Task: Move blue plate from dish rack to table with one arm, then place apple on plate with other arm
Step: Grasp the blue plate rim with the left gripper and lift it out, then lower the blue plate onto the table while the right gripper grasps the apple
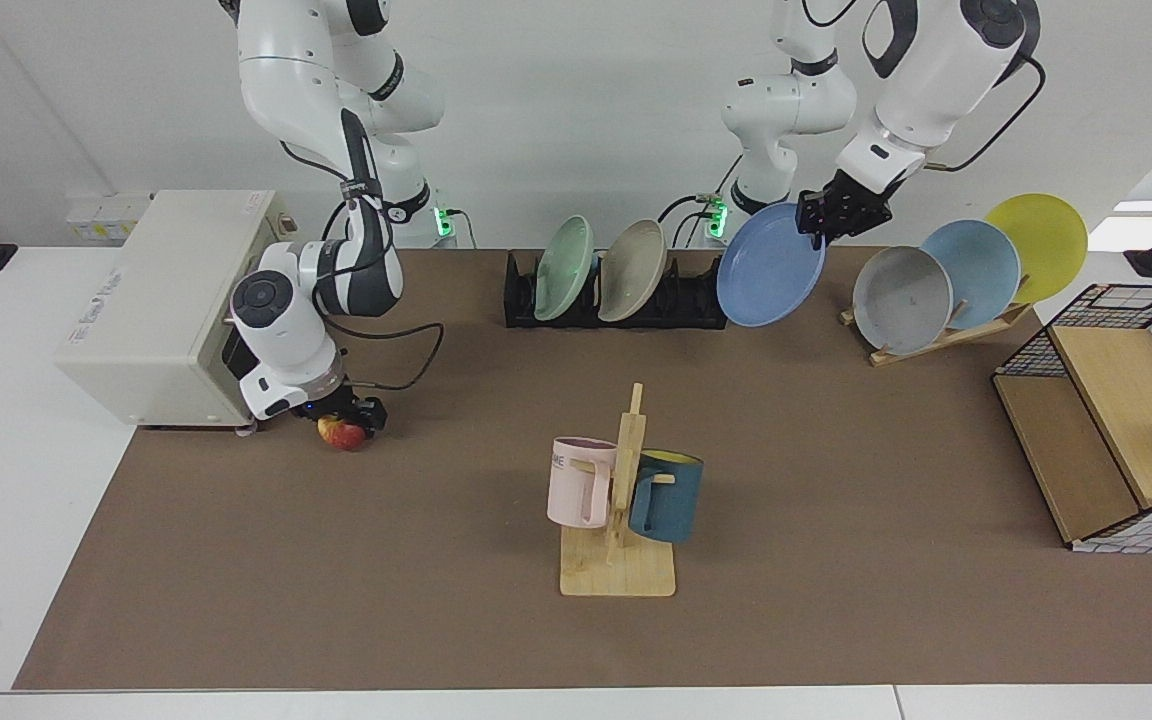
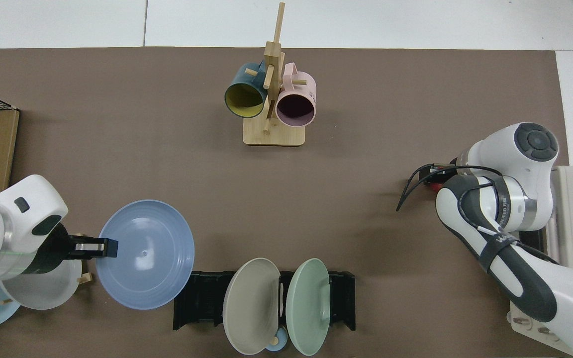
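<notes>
My left gripper clamps the rim of the blue plate, held tilted in the air past the end of the dish rack, toward the table's back edge. My right gripper sits at the apple near the mat's side edge; its body largely hides the fruit from above, and I cannot tell its finger state.

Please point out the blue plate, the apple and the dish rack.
blue plate (image 1: 770, 265), facing view, centre of its face.
apple (image 1: 341, 433), facing view, its red front.
dish rack (image 2: 194, 300), top view, its empty black end.
</notes>
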You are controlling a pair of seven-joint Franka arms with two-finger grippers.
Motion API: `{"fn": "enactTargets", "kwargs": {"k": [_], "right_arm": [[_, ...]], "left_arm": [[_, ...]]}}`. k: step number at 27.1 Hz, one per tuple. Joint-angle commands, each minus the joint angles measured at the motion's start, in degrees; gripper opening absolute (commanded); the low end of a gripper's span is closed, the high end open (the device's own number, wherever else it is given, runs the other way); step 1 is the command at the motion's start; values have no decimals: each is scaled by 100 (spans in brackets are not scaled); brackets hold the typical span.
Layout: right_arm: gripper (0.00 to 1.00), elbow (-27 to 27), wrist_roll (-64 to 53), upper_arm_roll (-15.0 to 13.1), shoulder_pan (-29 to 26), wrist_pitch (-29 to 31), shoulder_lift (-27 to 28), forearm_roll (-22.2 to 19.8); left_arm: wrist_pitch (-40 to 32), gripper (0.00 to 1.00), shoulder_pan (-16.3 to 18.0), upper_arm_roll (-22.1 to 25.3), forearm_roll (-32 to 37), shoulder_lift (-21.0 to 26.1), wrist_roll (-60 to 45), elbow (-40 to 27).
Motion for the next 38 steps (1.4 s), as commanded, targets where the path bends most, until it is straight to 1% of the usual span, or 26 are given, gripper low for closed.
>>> {"fn": "enactTargets", "kwargs": {"k": [1,5,7,10,13,16,19,21,22,23,27,32,35,38], "right_arm": [[8,43,-21,22,3,112,-7,-91],[8,193,-21,22,3,-142,-95,-91],[8,316,-3,31,3,-353,-139,-74],[8,404,-3,31,12,-511,-261,-82],[8,448,14,31,20,-661,-463,-56],[8,501,5,31,20,-801,-666,-38],[8,737,5,31,47,-1126,-745,-21],[7,966,5,31,47,-1407,-754,-21],[2,1062,5,31,47,-1548,-754,5],[0,1176,5,39,47,-1714,-772,23],[0,1406,14,39,82,-2172,-947,84],[0,1424,40,57,91,-2541,-1360,76],[0,1415,49,66,91,-2674,-1562,84],[0,1406,216,197,91,-2735,-1633,85]], "left_arm": [[443,0,11,-5,-598,383,50,71],[795,0,11,3,-994,594,234,54],[935,0,11,-5,-1021,796,331,54],[1260,0,-50,-102,-1021,1077,296,45],[1656,0,-59,-435,-1030,1472,78,27],[2060,0,-68,-655,-1039,1850,-73,18],[2421,0,-68,-875,-1056,2070,-178,18],[2448,0,-68,-893,-1135,2115,-205,10],[2448,0,-68,-911,-1170,2115,-205,-16],[2457,0,-68,-911,-1223,2115,-187,-60],[2475,0,-77,-972,-1364,2124,-170,-96],[2509,0,-77,-1025,-1364,2141,-152,-113],[2650,0,-77,-1121,-1364,2203,-196,-122],[2712,0,-77,-1157,-1364,2203,-214,-131]]}}
